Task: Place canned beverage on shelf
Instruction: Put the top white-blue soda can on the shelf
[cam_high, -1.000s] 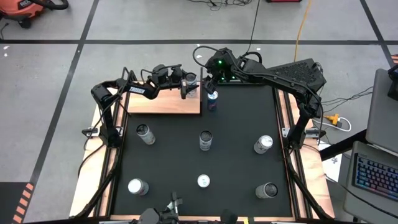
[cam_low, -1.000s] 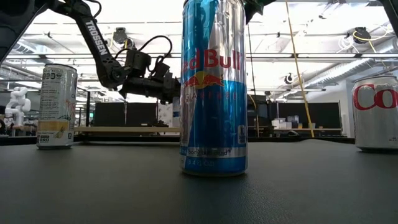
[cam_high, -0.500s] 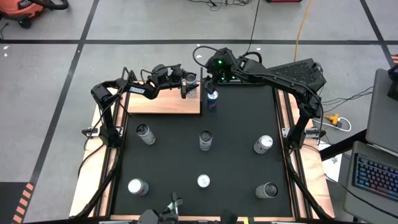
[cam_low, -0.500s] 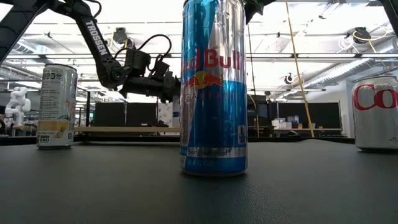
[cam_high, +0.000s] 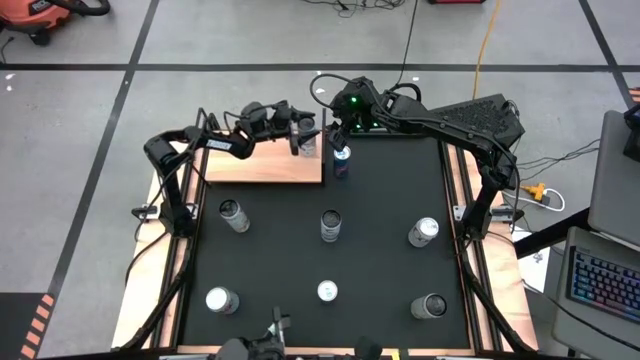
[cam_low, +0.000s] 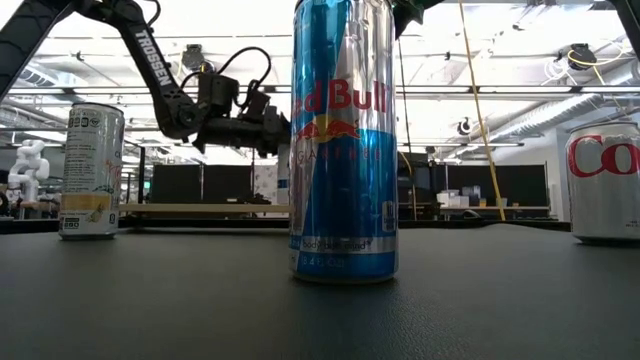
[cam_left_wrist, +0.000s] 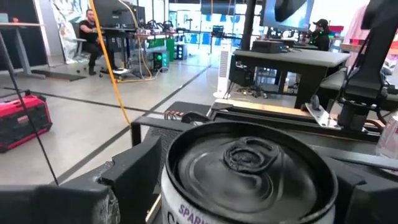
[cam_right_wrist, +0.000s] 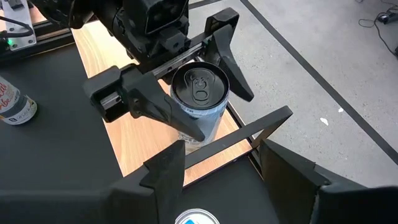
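High view: you see the left claw (cam_high: 303, 137) at the shelf's (cam_high: 262, 167) far right corner, wrapped round the can (cam_high: 309, 141), which stands upright, long axis vertical. The right claw (cam_high: 343, 132) hovers just beyond that corner, near another can (cam_high: 342, 161) on the black mat (cam_high: 320, 255).
Low view: your left arm (cam_low: 165, 85) hangs above the shelf board (cam_low: 200, 209); a tall blue can (cam_low: 343, 140) in front hides the claw, so seated or lifted cannot be told here.
Left wrist view: the can's lid (cam_left_wrist: 249, 165) sits between the claw's own fingers (cam_left_wrist: 134, 171).
Right wrist view: the left claw (cam_right_wrist: 180, 87) pinches the can (cam_right_wrist: 200, 99) over the light wood, inside the black corner upright (cam_right_wrist: 249, 130). The right claw's fingers (cam_right_wrist: 165, 171) are spread, holding nothing.
Next move: in my judgement you lower straight down, then release.
Surface: flat wood, partly bordered by the worktop (cam_high: 505, 262).
Room: people sit at desks beyond.
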